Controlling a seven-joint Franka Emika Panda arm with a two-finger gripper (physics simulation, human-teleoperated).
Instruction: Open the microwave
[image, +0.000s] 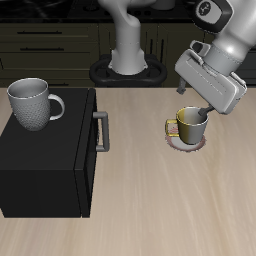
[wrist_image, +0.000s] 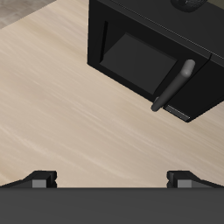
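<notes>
The microwave (image: 45, 160) is a large matte black box on the table, with its door shut and a grey bar handle (image: 100, 132) on the side that faces the gripper. My gripper (image: 203, 106) hangs above the table well away from the handle, over a yellow mug. In the wrist view the microwave (wrist_image: 131, 52) shows its windowed door and the handle (wrist_image: 172, 85). The gripper (wrist_image: 112, 179) is open wide and empty; its fingertips (wrist_image: 39, 178) stand far apart.
A grey mug (image: 33, 102) stands on top of the microwave. A yellow mug (image: 190, 124) sits on a small plate (image: 186, 146) under the gripper. Dark cabinets (image: 50, 40) line the back, and the robot's base (image: 127, 60) stands at the table's back.
</notes>
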